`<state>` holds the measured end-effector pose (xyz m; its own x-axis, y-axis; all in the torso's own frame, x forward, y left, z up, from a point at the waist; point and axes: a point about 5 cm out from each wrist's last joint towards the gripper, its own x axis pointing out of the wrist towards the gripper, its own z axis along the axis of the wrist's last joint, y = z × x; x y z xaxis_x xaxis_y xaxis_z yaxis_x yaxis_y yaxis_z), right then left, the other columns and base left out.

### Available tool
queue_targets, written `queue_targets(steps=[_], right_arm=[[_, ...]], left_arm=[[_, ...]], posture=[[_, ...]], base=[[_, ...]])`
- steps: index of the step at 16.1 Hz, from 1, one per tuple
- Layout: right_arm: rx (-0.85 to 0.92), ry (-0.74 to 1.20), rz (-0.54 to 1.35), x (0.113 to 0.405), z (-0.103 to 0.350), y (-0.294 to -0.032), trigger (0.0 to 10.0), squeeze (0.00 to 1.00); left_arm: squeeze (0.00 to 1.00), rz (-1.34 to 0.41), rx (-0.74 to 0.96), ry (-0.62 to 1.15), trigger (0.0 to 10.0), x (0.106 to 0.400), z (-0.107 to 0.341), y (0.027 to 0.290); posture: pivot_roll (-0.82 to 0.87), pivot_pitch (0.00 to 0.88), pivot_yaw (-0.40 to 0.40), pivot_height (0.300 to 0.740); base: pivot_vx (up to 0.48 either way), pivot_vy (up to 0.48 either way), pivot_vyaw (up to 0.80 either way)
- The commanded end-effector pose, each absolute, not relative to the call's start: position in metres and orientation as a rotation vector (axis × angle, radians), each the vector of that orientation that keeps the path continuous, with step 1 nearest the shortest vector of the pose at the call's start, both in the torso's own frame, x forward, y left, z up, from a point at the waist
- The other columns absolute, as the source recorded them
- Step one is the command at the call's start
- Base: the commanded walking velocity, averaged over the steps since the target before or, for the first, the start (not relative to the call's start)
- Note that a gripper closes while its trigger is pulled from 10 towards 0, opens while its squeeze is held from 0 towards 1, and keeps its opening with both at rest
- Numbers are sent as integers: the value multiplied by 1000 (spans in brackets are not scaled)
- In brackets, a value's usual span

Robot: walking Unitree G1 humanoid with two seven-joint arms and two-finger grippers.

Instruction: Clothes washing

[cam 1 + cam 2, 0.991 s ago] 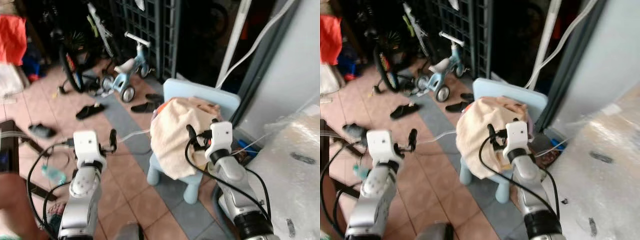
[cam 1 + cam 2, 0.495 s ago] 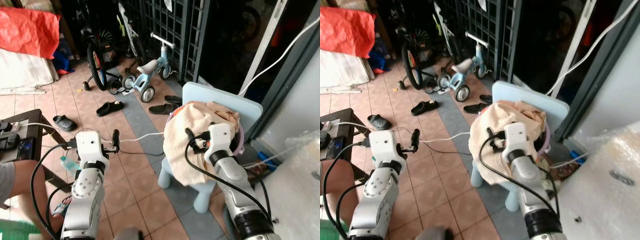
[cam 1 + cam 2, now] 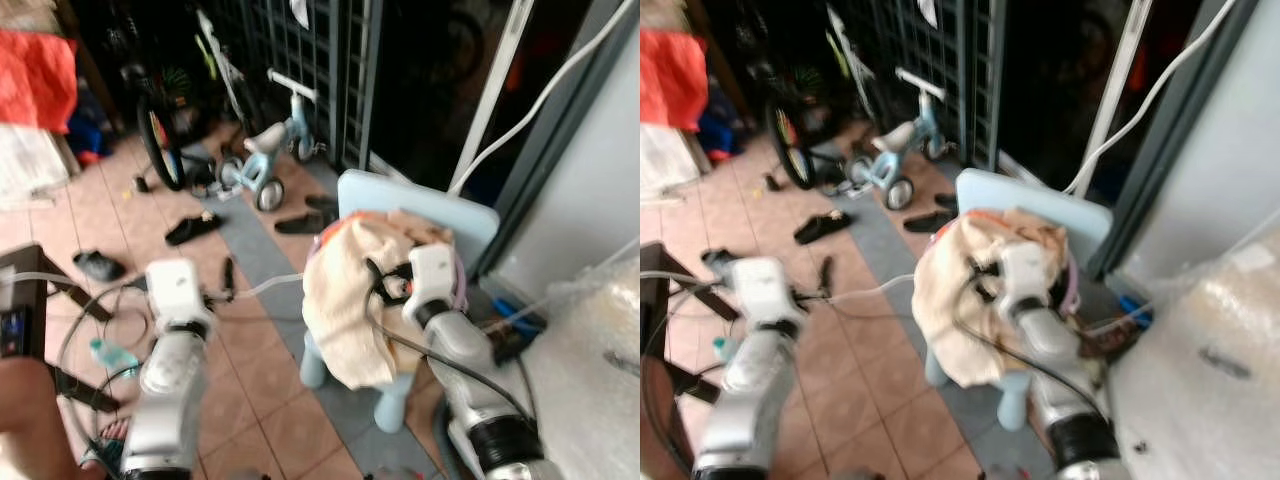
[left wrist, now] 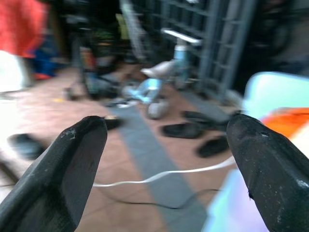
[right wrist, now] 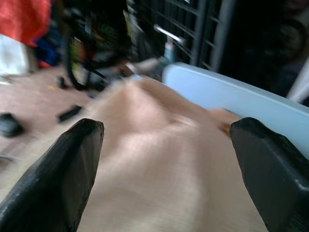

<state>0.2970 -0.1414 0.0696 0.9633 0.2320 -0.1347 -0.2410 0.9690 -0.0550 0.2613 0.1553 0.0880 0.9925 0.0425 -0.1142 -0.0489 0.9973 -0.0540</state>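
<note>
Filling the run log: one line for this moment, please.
right end effector open, at cloth on chair | left end effector open, over floor

No writing, label, brand mark or number can be read anywhere here. The head views are blurred, so any print there may be on the small dark device [image 3: 12,330] at the near left, perhaps a screen, is too smeared to make out. The crinkled plastic sheet [image 3: 590,340] at the near right carries a few dark marks, but they do not form letters.
</note>
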Motion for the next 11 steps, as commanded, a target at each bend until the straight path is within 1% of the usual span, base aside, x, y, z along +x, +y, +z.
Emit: queue_targets(steps=[1,3,7,9,10,11], right_arm=[[-61,138,285,299,70,-127,10000,0],[-119,249,358,296,59,-121,10000,0],[-139,340,446,289,52,-115,10000,0],[-152,363,455,290,49,-115,10000,0],[-166,404,436,292,45,-117,9569,0],[-160,446,403,296,43,-117,0,0]], left_arm=[[0,85,-35,116,10000,260,88,168],[0,90,-30,123,10000,260,88,168],[0,97,-25,128,10000,257,88,170],[0,100,-21,129,10000,256,88,170],[0,108,-10,125,10000,255,90,170],[0,118,-5,118,10000,251,94,173]], posture=[[-31,32,26,740],[-24,31,21,740],[-10,38,15,740],[14,51,5,740],[39,56,0,740],[65,63,-7,740]], base=[[0,0,0],[0,0,0],[0,0,0],[0,0,0],[0,0,0],[0,0,0]])
